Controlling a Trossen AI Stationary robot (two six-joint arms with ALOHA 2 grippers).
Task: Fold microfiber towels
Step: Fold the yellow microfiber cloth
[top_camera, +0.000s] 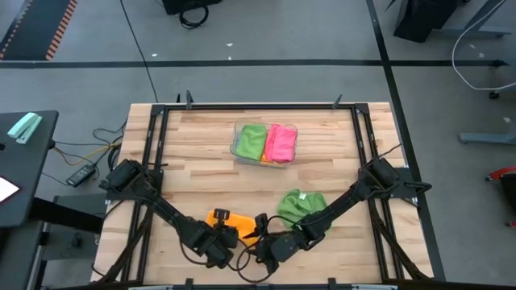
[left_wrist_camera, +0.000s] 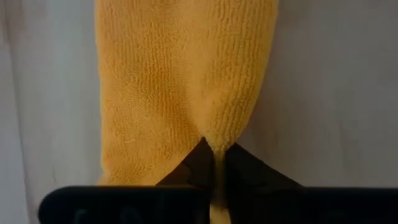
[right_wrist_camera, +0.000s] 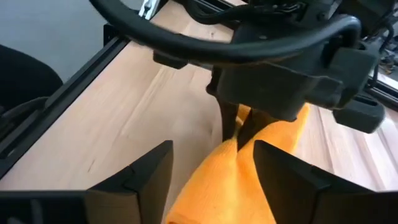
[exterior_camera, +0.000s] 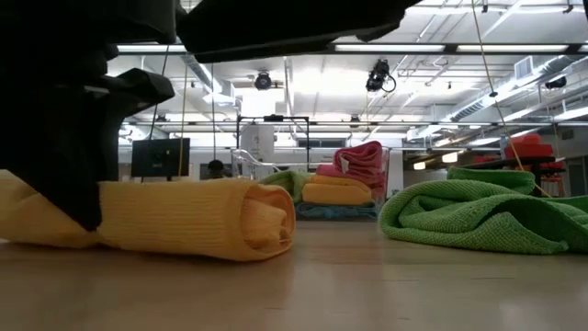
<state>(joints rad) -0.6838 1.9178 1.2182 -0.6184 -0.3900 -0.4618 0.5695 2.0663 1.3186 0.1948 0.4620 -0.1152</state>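
Both arms are stretched low toward the near edge of the wooden table (top_camera: 201,173) and meet around the orange microfiber towel (top_camera: 219,217), which lies there as a long, loosely rolled-up bundle. The left gripper (left_wrist_camera: 214,163) reaches in from the left side, elbow bent down low, and its fingers are pinched tight on a small ridge of the orange cloth, with only a sliver of fabric between the tips. The right gripper (right_wrist_camera: 214,163) comes in from the other side, angled down toward the same towel; its two fingers stand apart above the orange fabric, not squeezing it as far as I can see. From table level the orange roll sits flat on the wood with its rolled end facing the camera.

A crumpled green microfiber towel (top_camera: 301,203) sits just beside the right arm, a bit farther back on the table. At the far middle, a clear plastic tray (top_camera: 239,153) holds a folded green towel (top_camera: 251,141) and a pink towel (top_camera: 280,142) side by side, with a bit of orange showing under them.
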